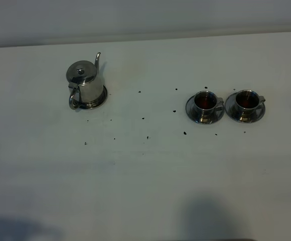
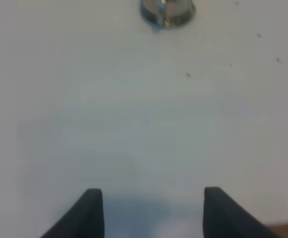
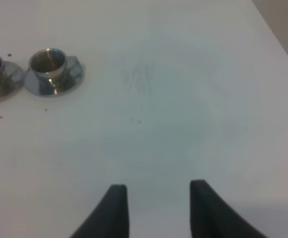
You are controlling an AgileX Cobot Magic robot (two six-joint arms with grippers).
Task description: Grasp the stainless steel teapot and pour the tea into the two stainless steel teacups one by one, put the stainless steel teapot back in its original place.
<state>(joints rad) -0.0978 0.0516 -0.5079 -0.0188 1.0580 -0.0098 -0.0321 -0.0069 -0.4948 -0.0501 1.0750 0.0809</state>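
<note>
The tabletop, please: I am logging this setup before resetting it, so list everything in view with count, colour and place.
Teapot: one, shiny steel, left side, on the table.
Teacups: two, shiny steel, dark liquid inside, right side, side by side; left one, right one.
Cup saucers: two, steel, one under each cup.
Dark specks: several, black, scattered between teapot and cups.
Table: one, white.
Left gripper: black fingers, open, empty.
Right gripper: black fingers, open, empty.

- From high up we looked steeply down on the white table (image 1: 145, 170), seeing teapot (image 1: 85, 85) and teacups (image 1: 225, 106).
- Our left wrist camera sat low, facing the teapot (image 2: 167, 11) from afar.
- Our right wrist camera likewise shared the teacups (image 3: 32, 72).
</note>
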